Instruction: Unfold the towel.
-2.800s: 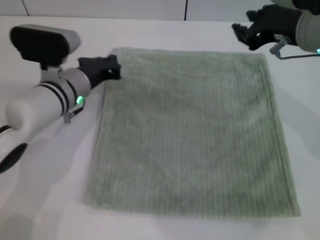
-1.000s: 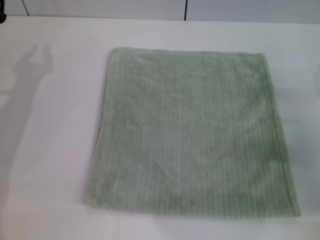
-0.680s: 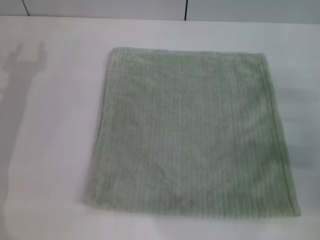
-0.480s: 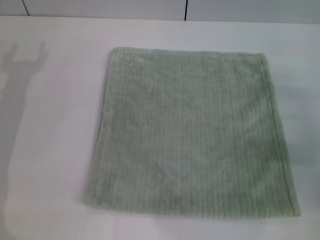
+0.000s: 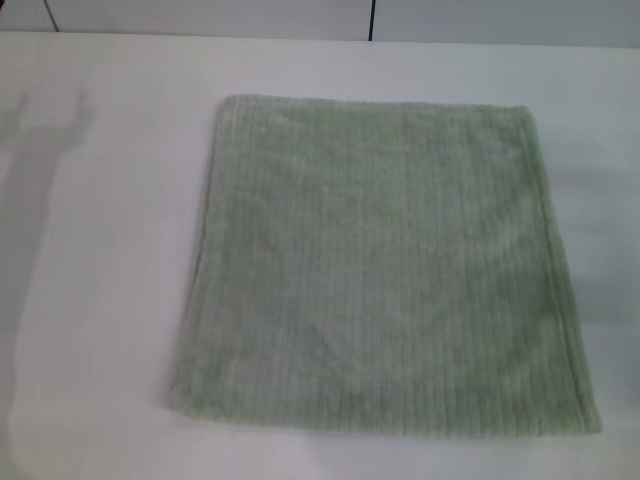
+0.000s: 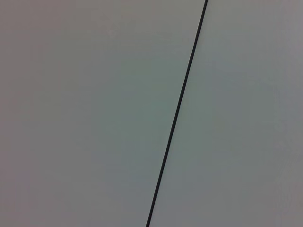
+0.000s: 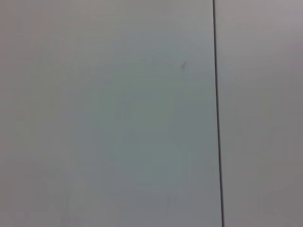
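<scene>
Towel: pale sage-green terry, soft and fuzzy, spread flat in one roughly square sheet on the white worktop.
Ribbing: fine lines running from the far edge toward the near edge.
Edges: far edge parallel to the worktop's back.
Tools: neither in sight; left open, right state cannot be told.

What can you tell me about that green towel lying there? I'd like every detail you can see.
The towel is a pale sage-green cloth, roughly square, with a soft, fuzzy terry look and fine ribbed lines running from its far edge to its near edge. It lies spread open and flat on the white table, with no fold showing and a thin hem along its sides. Its near edge looks wider than its far edge. Nothing rests on it, and no pincer is in view near it; only the table touches it.
</scene>
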